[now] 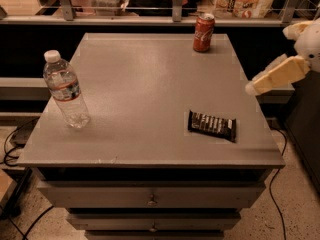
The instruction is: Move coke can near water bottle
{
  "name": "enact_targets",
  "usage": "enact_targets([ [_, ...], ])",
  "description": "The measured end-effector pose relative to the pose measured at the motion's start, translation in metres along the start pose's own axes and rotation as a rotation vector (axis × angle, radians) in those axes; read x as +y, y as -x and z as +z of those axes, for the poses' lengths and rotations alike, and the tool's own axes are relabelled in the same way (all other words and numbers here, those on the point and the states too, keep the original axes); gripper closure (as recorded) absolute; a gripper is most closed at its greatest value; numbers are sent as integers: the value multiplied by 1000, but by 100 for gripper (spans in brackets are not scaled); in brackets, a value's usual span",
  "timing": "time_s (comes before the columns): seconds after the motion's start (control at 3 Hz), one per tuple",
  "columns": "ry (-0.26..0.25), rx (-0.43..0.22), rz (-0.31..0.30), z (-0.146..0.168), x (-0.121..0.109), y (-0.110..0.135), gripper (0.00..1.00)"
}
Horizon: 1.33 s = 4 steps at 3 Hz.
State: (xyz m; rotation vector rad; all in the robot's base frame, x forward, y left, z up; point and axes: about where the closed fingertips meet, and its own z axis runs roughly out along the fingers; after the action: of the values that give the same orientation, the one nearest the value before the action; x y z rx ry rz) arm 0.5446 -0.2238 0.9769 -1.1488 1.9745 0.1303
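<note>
Grey table top (145, 94): coke can (203, 32) upper right, water bottle (65, 90) left, gripper (272, 77) at the right edge, open.

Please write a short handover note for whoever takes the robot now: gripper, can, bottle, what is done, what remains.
The gripper is by the right edge of the table, apart from the coke can.
The coke can stands upright at the far right corner.
The water bottle stands upright near the left edge.
Done: nothing; can not yet grasped.
Left: grasp the can, set it beside the bottle.
</note>
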Motion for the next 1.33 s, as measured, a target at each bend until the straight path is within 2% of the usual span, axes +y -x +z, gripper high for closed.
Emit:
enact_targets([
  [0.67,-24,-140,45,65,-35,21,0],
  [1.0,-22,-177,51,86,-48,29,0],
  [1.33,-33,-235,117,114,-73,43,0],
])
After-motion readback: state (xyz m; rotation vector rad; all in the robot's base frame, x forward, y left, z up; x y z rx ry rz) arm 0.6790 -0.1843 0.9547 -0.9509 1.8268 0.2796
